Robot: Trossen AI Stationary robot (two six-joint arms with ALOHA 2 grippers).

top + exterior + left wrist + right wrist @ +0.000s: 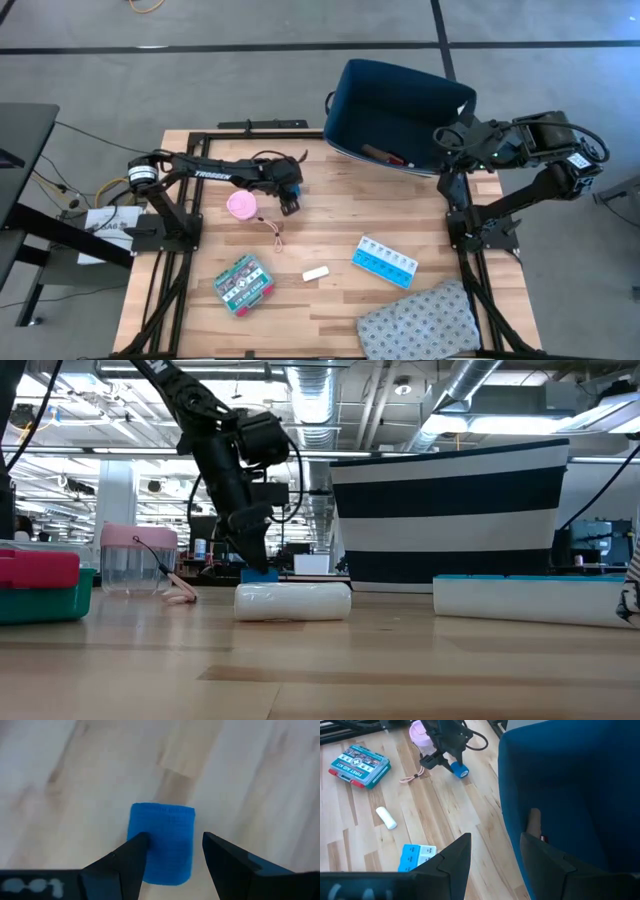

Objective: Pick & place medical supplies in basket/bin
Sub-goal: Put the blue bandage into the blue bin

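My left gripper (290,203) points down and holds the blue cube (162,842), with one finger on each side of it. The cube is just off the table (330,225), next to the pink round roll (241,205). My right gripper (492,855) is open and hovers at the right rim of the navy basket (395,110). Inside the basket lie the brown oblong (534,822) and a bit of red (542,839). The pill organiser (385,262), the white bar (316,273) and the green-red box (243,284) lie on the table's near half. My left gripper carries the blue cube (459,770), slanting. One finger (131,857) overlaps the cube's edge in the wrist view, and a gap shows beside the other finger (220,857).
A grey patterned cloth (420,322) lies at the near right corner. A thin cord (272,232) trails from the pink roll toward the near edge. Bare wood shows between the cube and the basket.
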